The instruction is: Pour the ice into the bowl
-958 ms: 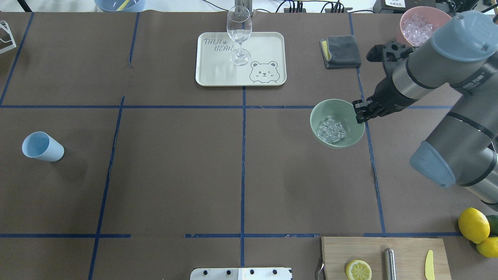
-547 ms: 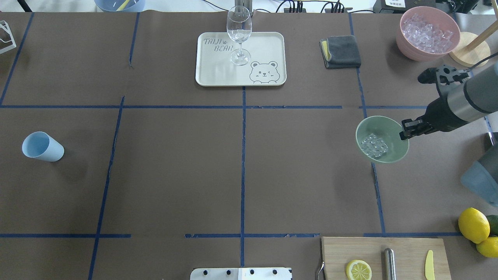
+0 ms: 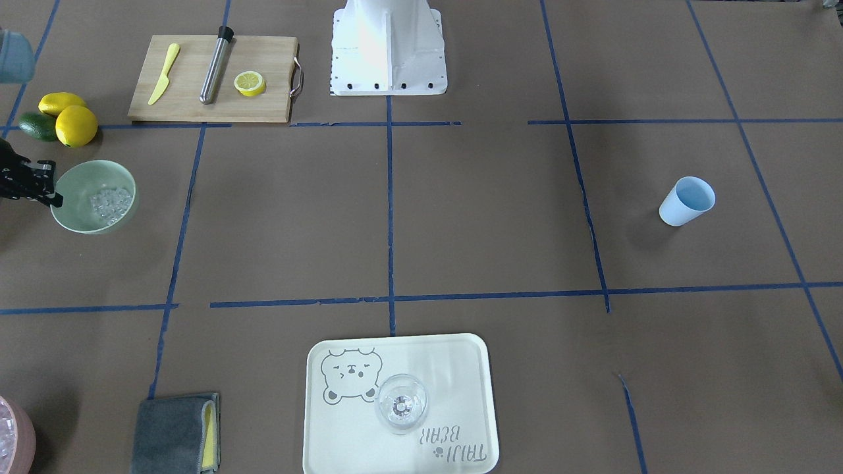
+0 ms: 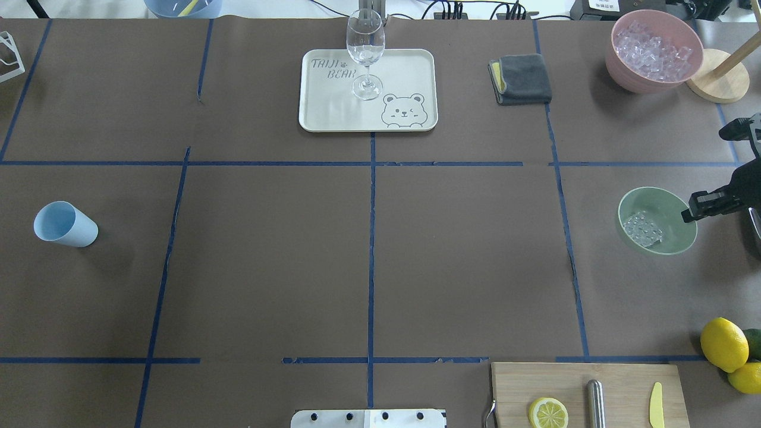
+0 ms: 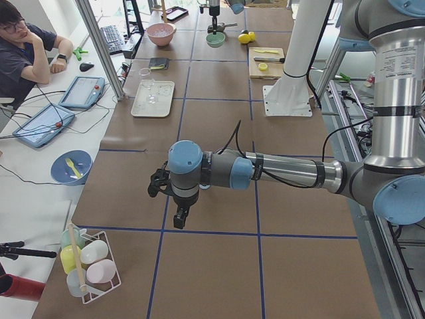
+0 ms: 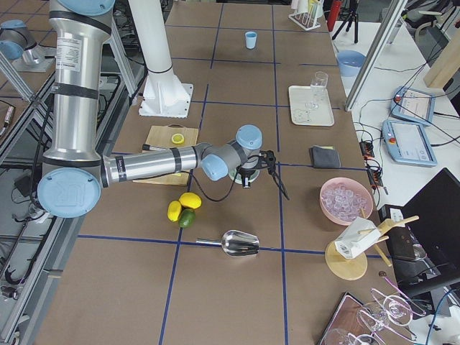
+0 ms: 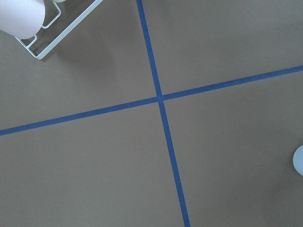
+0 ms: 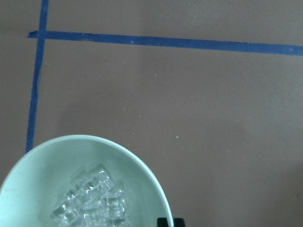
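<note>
Right claw (image 4: 691, 212) first: its black tips are pinched on the rim of the green bowl (image 4: 675, 229), one tip inside the wall and one outside, so it is holding the bowl by its edge. The wrist camera looks straight down past a fingertip (image 8: 163, 222) into that bowl. The ice (image 4: 643, 229) sits in a small clear heap on the bowl floor, on the side away from the claw. The bowl hangs above the table.

Out from there, the bowl is at the robot's right end of the table. The pink bowl (image 4: 621, 62), piled with more cubes, lies farther back, and the lemons (image 4: 723, 343) lie nearer the robot beside the cutting board (image 4: 517, 380). A grey cloth (image 4: 522, 78), a tray (image 4: 410, 65) with a wine glass (image 4: 365, 47), and far across, a blue cup (image 4: 64, 224).

Left claw (image 5: 178, 216): over a blue tape cross (image 7: 160, 98). Wide or narrow, I cannot tell.
</note>
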You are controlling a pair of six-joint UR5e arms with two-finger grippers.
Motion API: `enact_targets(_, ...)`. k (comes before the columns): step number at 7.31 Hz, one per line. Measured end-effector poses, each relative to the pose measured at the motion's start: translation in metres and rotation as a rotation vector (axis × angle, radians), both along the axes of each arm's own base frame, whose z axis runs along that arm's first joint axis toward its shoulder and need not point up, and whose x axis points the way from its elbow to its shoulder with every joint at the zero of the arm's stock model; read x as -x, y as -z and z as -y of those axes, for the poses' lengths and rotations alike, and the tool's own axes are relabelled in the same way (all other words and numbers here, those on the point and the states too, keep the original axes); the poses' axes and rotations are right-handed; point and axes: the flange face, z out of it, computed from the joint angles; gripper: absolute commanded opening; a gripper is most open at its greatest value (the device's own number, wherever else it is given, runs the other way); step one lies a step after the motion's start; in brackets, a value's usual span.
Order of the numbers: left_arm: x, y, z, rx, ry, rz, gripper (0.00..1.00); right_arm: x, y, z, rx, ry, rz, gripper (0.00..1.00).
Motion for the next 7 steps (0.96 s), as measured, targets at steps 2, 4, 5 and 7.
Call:
enact_targets(2, 0.0, 0.001, 0.0, -0.003, -0.001, -0.001, 1.0, -0.005, -0.022, 0.0, 0.014, 0.0, -0.005, 0.0)
enact_targets(4, 0.0, 0.002, 0.0, -0.005, -0.001, -0.001, 1.0, -0.005, -0.044, 0.001, 0.006, -0.03, 0.018, 0.0)
enact_targets(5, 0.0, 0.002, 0.0, -0.005, -0.001, -0.001, 1.0, -0.005, -0.052, 0.001, 0.0, -0.052, 0.036, 0.0)
enact_targets(7, 0.0, 0.001, 0.001, -0.003, -0.001, -0.001, 1.0, -0.005, -0.058, 0.0, -0.013, -0.068, 0.055, 0.0)
